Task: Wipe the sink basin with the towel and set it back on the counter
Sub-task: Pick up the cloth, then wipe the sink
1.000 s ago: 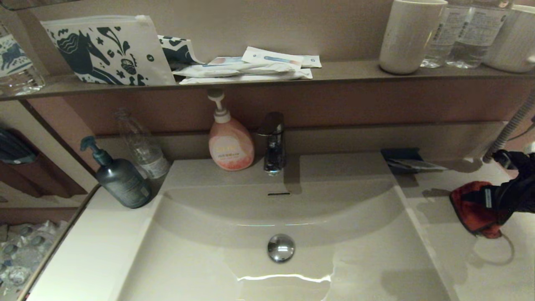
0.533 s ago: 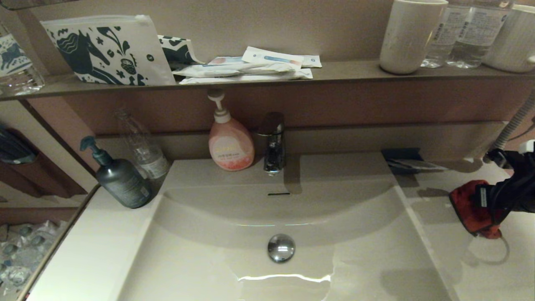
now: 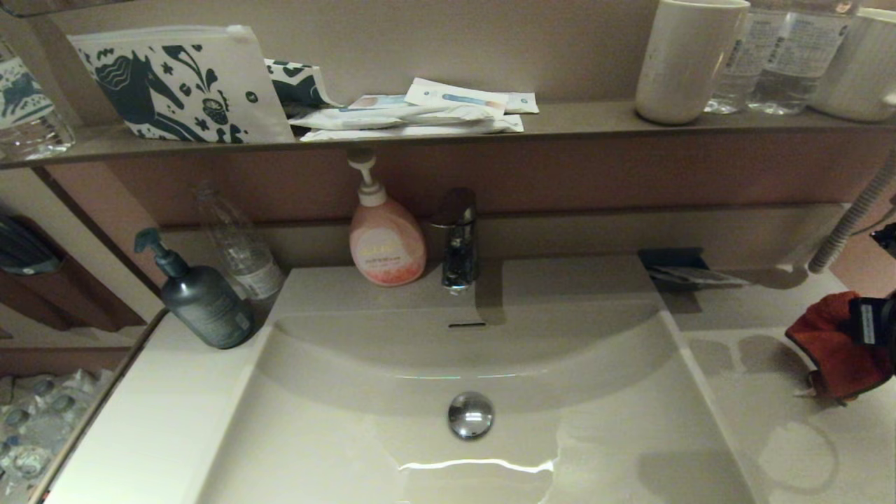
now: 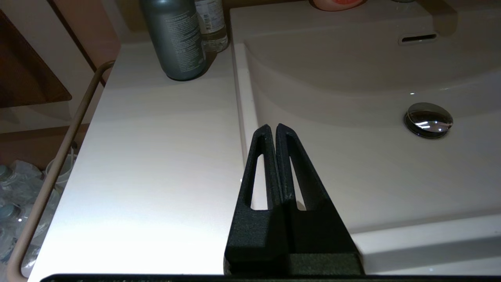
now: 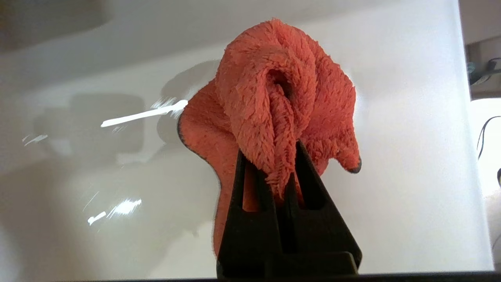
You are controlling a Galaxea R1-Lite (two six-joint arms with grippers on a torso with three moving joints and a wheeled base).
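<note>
The red-orange towel [image 3: 836, 350] hangs bunched from my right gripper [image 3: 868, 325] at the far right, lifted above the off-white counter [image 3: 763, 427]. In the right wrist view the gripper [image 5: 274, 154] is shut on a fold of the towel [image 5: 274, 90], whose dark-bordered corners droop. The sink basin [image 3: 392, 434] lies at centre with its chrome drain stopper [image 3: 470, 414] and overflow slot [image 3: 466, 324]. My left gripper [image 4: 273, 127] is shut and empty, parked over the basin's left rim [image 4: 242, 98]; it is out of the head view.
A dark pump bottle [image 3: 199, 297] and a clear bottle [image 3: 238, 241] stand on the left counter. A pink soap dispenser [image 3: 385, 241] and the tap [image 3: 456, 238] sit behind the basin. The brown shelf [image 3: 574, 115] holds a cup, bottles and pouches. A dark dish [image 3: 682, 269] sits back right.
My right gripper has risen and moved right with the towel, lifting it off the counter. The left arm has not moved.
</note>
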